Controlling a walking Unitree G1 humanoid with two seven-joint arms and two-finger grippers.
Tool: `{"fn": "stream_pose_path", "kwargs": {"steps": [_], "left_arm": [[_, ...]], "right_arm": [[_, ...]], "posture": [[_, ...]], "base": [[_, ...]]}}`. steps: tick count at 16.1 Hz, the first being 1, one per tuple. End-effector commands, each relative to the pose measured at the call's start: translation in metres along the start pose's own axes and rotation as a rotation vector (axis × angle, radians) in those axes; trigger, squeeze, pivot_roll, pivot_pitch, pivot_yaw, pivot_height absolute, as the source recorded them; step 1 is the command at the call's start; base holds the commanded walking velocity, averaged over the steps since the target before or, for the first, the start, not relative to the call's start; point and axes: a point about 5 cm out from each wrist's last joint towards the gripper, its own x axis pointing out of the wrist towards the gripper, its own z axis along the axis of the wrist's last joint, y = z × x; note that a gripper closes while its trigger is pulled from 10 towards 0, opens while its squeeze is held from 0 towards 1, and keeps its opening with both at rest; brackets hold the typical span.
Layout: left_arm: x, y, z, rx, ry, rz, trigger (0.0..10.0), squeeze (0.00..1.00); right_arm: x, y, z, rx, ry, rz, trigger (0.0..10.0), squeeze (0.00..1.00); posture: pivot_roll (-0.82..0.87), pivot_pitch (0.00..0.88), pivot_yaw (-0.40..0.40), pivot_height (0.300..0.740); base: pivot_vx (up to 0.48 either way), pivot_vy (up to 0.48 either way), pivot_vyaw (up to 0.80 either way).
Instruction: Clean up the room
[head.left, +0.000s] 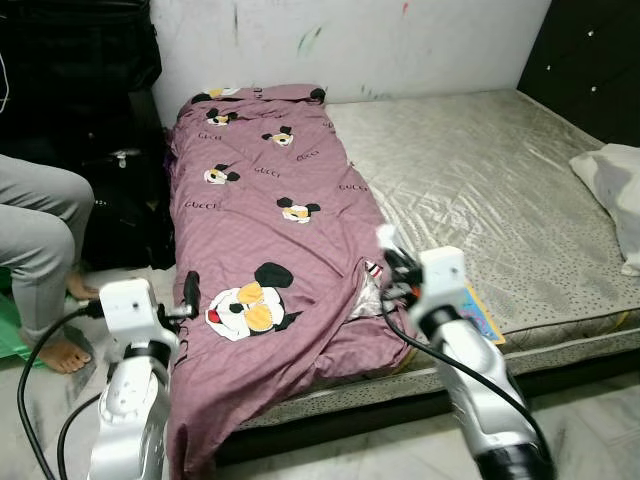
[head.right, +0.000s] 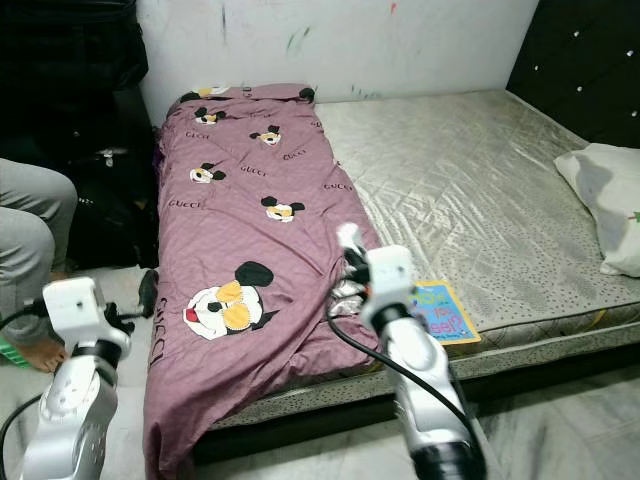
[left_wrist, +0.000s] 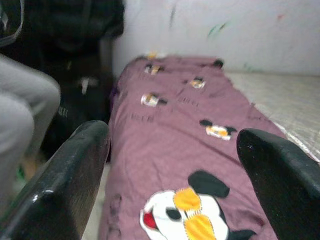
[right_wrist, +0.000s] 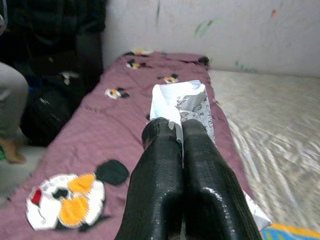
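Note:
A purple blanket (head.left: 270, 200) with cartoon mouse prints covers the left side of the bed and hangs over its front edge. My right gripper (right_wrist: 175, 127) is shut on a crumpled white printed paper (right_wrist: 185, 102), held just above the blanket's right edge near the bed's front; the same paper (head.left: 385, 238) shows in the left eye view. My left gripper (left_wrist: 172, 135) is open and holds nothing. It hovers by the blanket's left edge near the big mouse print (head.left: 248, 308).
Bare grey mattress (head.left: 480, 180) takes up the bed's right side, with a colourful booklet (head.right: 445, 310) at its front edge and a white pillow (head.left: 615, 190) far right. A seated person's leg (head.left: 40, 230) and bare foot (head.left: 62, 355) are at left, beside black bags (head.left: 110, 180).

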Motion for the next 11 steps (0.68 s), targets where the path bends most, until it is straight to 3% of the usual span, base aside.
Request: {"fn": "stream_pose_path", "kwargs": {"steps": [1,4,6,7,9,10,11], "left_arm": [[-0.001,0.009,0.002,0.043,-0.037,0.019,10.0,0.00],[0.005,0.001,0.007,0.058,-0.039,0.004,10.0,0.00],[0.008,0.001,0.004,0.081,0.081,0.106,10.0,0.00],[0.008,-0.002,0.006,0.064,0.052,0.045,10.0,0.00],[0.007,-0.007,0.010,-0.009,0.001,-0.041,10.0,0.00],[0.005,-0.011,0.011,-0.157,0.022,-0.055,10.0,0.00],[0.005,-0.012,0.011,-0.147,0.031,-0.044,10.0,0.00]], "right_arm": [[0.002,0.001,0.008,-0.013,-0.026,0.016,10.0,0.00],[0.004,0.005,0.011,-0.025,-0.031,0.032,10.0,0.00],[0.006,0.009,0.017,-0.055,-0.046,0.078,10.0,0.00],[0.006,0.008,0.017,-0.069,-0.046,0.085,10.0,0.00],[0.007,0.005,0.017,-0.072,-0.041,0.080,10.0,0.00],[0.008,0.003,0.018,-0.068,-0.039,0.068,10.0,0.00],[0.009,0.003,0.019,-0.069,-0.042,0.073,10.0,0.00]], "posture": [[0.01,0.004,0.017,0.740],[0.01,0.008,0.011,0.740],[0.01,0.012,0.009,0.740],[0.01,0.012,0.009,0.740],[0.01,0.012,0.009,0.740],[0.01,0.014,0.000,0.740],[0.01,0.014,0.000,0.740]], "base": [[0.000,0.000,0.80],[0.000,0.000,0.80],[0.000,0.000,0.80],[0.000,0.000,0.80],[0.000,0.000,0.80],[0.000,0.000,0.00],[0.000,0.000,0.00]]}}
